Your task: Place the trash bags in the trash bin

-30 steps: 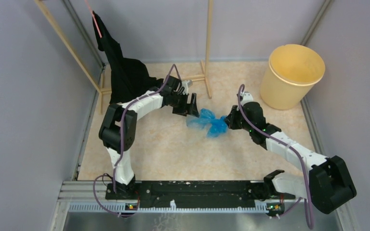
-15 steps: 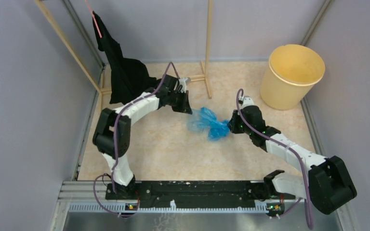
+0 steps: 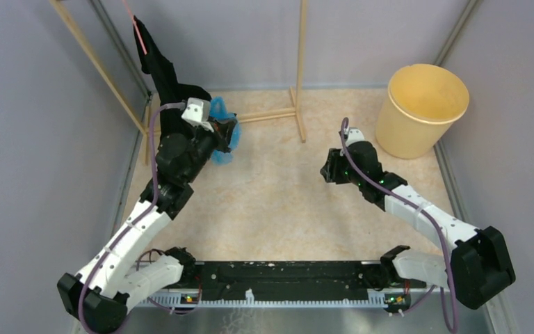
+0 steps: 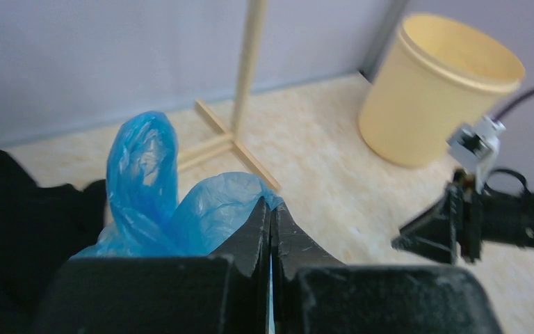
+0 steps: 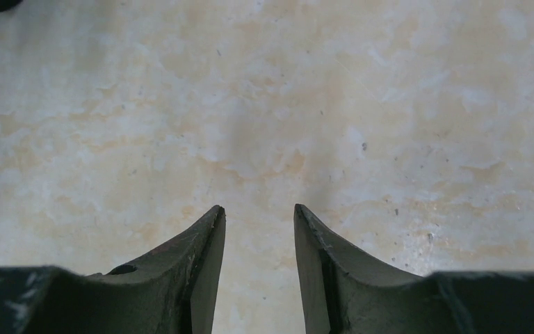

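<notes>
**Bag is being held up on the left, bin isn't being reached yet**

The thin, wrinkly light-blue plastic trash bag (image 4: 146, 174) is being pinched by the left claw (image 4: 271, 209), its jaws squeezed tight together on the film. The bag is being held up off the beige marbled desk (image 3: 278, 202), right beside the black cloth (image 3: 170, 83) that's draped on the wooden rack (image 3: 300, 69). The round yellow plastic trash bin (image 3: 427, 104) is being left alone in the far right corner, well apart from the bag, and nothing is being seen inside it from above. The right claw (image 5: 259, 209) is being held spread open with nothing in it, low over bare desk between bag and bin. So the pickup looks sorted, but the carry across and the drop are yet to be done. The bin is on the right arm's side, so a handover is probably being called for.
</notes>
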